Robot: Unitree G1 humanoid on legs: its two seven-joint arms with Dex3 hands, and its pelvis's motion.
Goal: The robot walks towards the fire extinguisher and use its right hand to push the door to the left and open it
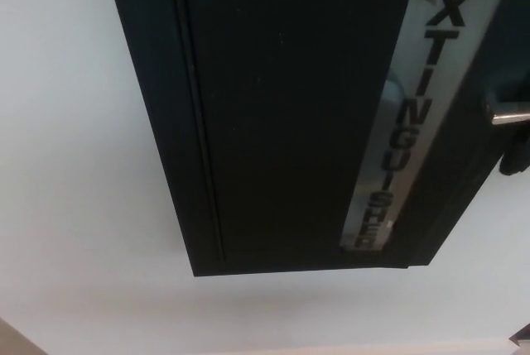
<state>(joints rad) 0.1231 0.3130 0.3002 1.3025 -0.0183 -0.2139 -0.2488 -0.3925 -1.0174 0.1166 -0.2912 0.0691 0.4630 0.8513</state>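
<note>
A black fire extinguisher cabinet hangs on the white wall and fills most of the head view. Its door carries a frosted strip with the black letters EXTINGUISHER running down it. A short metal handle sticks out of the door near the right edge of the picture. Just below that handle a small dark part of my right hand shows at the right edge. Too little of it is in the picture to see how it is held. My left hand does not show.
White wall surrounds the cabinet on the left and below. A strip of tan floor shows in the bottom left corner. A small dark object sits at the bottom right corner.
</note>
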